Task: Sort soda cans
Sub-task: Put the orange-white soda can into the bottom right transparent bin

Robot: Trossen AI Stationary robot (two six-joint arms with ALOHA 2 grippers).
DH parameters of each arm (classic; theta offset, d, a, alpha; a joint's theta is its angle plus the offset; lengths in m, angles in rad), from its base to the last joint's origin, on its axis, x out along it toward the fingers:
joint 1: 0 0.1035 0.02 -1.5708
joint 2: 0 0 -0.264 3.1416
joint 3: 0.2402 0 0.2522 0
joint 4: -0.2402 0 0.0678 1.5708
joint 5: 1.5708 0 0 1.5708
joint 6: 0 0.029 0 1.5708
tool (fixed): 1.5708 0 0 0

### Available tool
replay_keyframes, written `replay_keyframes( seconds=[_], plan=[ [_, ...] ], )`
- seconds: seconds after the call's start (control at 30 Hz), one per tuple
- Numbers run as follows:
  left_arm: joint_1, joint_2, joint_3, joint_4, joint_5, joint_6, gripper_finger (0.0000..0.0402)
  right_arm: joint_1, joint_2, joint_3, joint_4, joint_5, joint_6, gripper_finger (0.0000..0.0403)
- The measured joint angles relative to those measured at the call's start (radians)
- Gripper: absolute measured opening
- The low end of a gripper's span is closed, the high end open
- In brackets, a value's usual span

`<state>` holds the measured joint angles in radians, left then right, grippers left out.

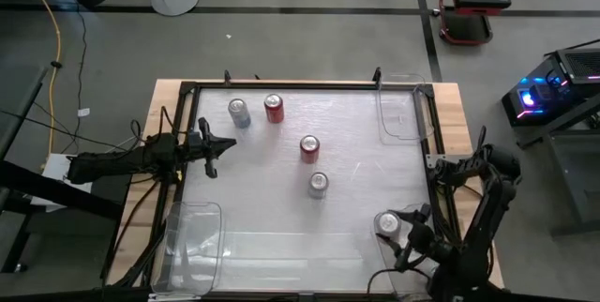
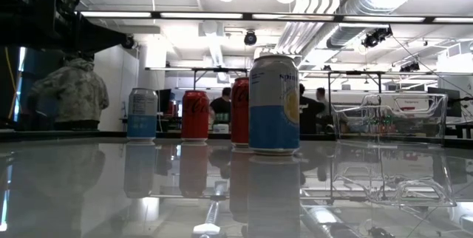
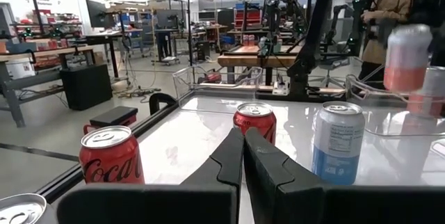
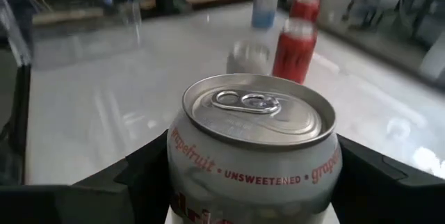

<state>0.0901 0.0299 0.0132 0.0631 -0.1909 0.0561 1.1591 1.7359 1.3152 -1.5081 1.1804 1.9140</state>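
Grapefruit can [image 4: 254,147] sits clamped in the right gripper [image 1: 398,230]; left gripper [image 1: 214,152] closed, empty; right front bin holds a can.

Four soda cans [image 1: 277,143] stand in a loose diagonal across the table [image 1: 281,218]'s middle, while a fifth can [image 1: 387,223] sits between the right gripper [image 1: 405,230]'s fingers near the right edge.

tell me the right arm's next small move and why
Probably carry the silver grapefruit soda can left over the table and lower it. The right gripper has its fingers on both sides of it, near the table's right front corner, beside a clear plastic bin's side.
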Motion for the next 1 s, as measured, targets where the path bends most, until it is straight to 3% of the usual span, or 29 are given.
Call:
replay_keyframes(
  seconds=[0.13,0.27,0.33,0.5,0.6,0.73,1.0],
  plan=[
    [0.0,0.0,0.0,0.003,-0.001,0.0,0.0005,-0.086,-0.031,0.065,0.031,0.131,-0.182,0.0287],
    [0.0,0.0,0.0,0.004,-0.006,0.0,0.0005,-0.191,-0.035,0.105,0.183,0.143,-0.446,0.0287],
    [0.0,0.0,0.0,0.01,-0.006,0.0,0.0005,-0.245,-0.035,0.103,0.344,0.063,-0.647,0.0287],
    [0.0,0.0,0.0,0.018,-0.018,0.007,0.0005,-0.391,-0.034,0.048,0.937,-0.327,-1.29,0.0287],
    [0.0,0.0,0.0,0.018,-0.03,0.007,0.0005,-0.458,-0.034,-0.007,1.218,-0.498,-1.545,0.0287],
    [0.0,0.0,0.0,0.013,-0.032,0.008,0.0005,-0.521,-0.035,-0.158,1.449,-0.575,-1.632,0.0287],
    [0.0,0.0,0.0,0.013,-0.032,0.007,0.0005,-0.596,-0.034,-0.605,2.276,-0.719,-1.692,0.0287]
  ],
)
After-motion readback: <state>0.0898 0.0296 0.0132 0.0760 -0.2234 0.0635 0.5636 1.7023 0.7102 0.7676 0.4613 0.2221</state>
